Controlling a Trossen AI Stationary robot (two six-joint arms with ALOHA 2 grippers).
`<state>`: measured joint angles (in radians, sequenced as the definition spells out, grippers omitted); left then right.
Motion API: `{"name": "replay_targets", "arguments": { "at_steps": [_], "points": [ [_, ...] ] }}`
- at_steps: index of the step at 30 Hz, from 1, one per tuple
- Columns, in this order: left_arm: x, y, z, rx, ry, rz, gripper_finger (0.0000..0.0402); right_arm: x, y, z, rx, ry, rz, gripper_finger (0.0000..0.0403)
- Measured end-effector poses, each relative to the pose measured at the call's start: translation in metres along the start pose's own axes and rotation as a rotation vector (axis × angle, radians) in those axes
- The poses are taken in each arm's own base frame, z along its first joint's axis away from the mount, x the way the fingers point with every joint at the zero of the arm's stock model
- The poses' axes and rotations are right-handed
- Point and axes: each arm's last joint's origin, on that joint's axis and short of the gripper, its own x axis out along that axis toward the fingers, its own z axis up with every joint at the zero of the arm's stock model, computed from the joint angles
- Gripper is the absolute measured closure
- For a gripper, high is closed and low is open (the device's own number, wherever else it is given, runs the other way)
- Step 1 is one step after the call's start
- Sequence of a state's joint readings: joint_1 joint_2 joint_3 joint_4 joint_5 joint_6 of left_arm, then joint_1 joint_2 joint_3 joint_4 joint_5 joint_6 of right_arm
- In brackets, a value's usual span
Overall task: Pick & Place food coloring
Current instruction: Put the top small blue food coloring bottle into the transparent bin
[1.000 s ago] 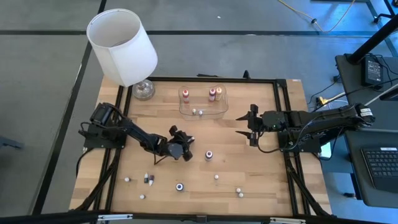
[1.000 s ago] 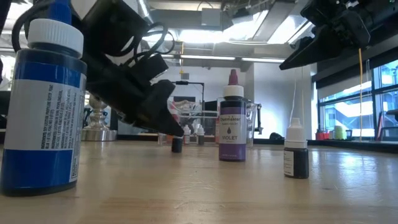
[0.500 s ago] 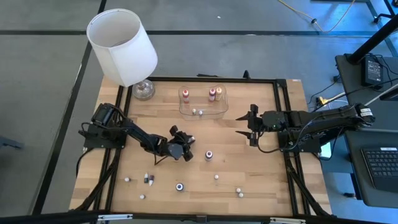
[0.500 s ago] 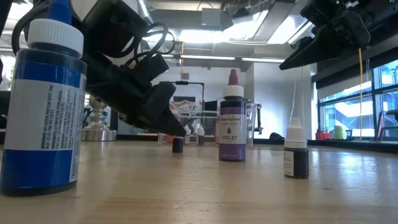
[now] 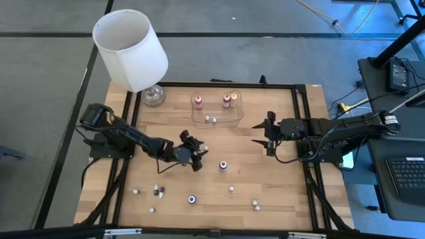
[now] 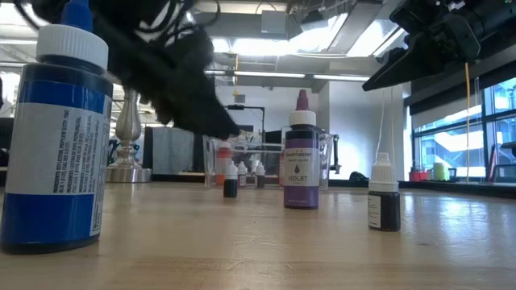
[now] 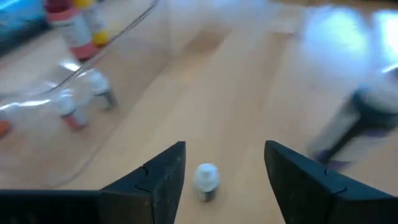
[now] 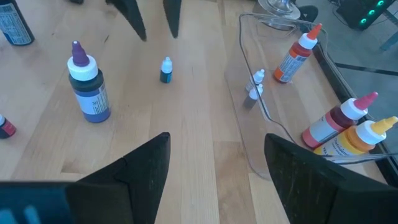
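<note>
A tiny dark-blue food coloring bottle [image 7: 206, 181] with a white tip stands upright on its base on the wooden table [image 5: 279, 179], near the middle; it also shows as the tiny bottle [image 6: 230, 184]. My left gripper [image 5: 198, 153] hangs open just above it, a finger on either side [image 7: 224, 163], touching nothing. A purple bottle [image 5: 223, 165] stands to its right. My right gripper [image 5: 259, 134] waits open above the table's right half. Red and orange bottles [image 5: 229, 99] and tiny whitish ones [image 5: 210, 120] stand in a clear tray [image 5: 218, 114].
A white-shaded lamp [image 5: 130, 49] stands at the far left corner on its glass base [image 5: 153, 97]. A blue bottle [image 5: 192, 199] and several tiny bottles [image 5: 255, 204] are scattered along the near part of the table. A black frame [image 5: 302, 133] borders the table.
My left gripper has opened, let go of the tiny dark-blue bottle and risen clear of it. The bottle stays standing where it was, its white tip now uncovered.
</note>
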<state>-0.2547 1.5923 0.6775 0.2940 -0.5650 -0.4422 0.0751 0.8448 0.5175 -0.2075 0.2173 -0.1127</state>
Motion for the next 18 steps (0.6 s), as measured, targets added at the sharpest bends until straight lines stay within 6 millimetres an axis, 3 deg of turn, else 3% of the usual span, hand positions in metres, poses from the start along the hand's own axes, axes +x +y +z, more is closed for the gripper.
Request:
{"name": "replay_targets", "arguments": {
  "at_steps": [7, 12, 18],
  "points": [
    [0.003, 0.02, 0.044, -0.123, 0.168, -0.205, 0.0191, 0.0, 0.0, 0.0, -0.001, 0.0, 0.0, 0.0142],
    [0.014, 0.034, 0.054, -0.023, 0.356, -0.104, 0.019, 0.0, 0.0, 0.0, -0.001, 0.001, 0.0, 0.0142],
    [0.014, 0.035, 0.065, 0.07, 0.442, -0.158, 0.019, 0.0, 0.0, -0.001, -0.002, 0.006, 0.001, 0.0142]
  ]
}}
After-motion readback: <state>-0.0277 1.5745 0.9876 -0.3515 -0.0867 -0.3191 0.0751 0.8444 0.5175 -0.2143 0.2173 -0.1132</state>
